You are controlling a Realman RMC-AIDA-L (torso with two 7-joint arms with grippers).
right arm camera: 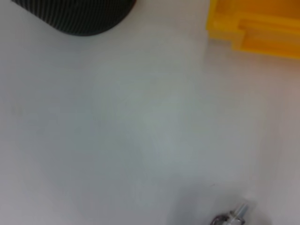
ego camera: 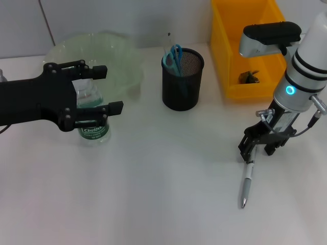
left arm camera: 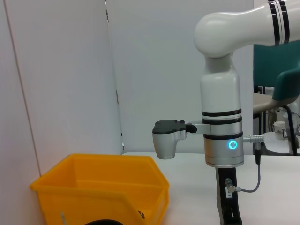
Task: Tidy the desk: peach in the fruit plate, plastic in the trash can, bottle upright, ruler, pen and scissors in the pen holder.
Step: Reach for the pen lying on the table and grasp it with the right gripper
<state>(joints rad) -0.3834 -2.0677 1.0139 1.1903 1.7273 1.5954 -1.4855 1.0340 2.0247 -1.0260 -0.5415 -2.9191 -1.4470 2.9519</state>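
Note:
A clear bottle (ego camera: 94,130) with a green label stands upright in front of the pale green fruit plate (ego camera: 120,56). My left gripper (ego camera: 104,90) is open, with one finger on each side of the bottle's upper part. A white pen (ego camera: 247,181) lies on the table at the right. Its upper end is under my right gripper (ego camera: 259,148), whose fingers stand apart just above the table. The black mesh pen holder (ego camera: 182,81) holds blue scissors (ego camera: 175,53). A crumpled dark scrap (ego camera: 249,76) lies in the yellow trash can (ego camera: 225,56). The peach and the ruler are out of view.
The yellow trash can (left arm camera: 98,187) and my right arm (left arm camera: 220,117) fill the left wrist view. In the right wrist view there is bare white table between the pen holder (right arm camera: 75,16) and the trash can (right arm camera: 255,28). White table lies open in front.

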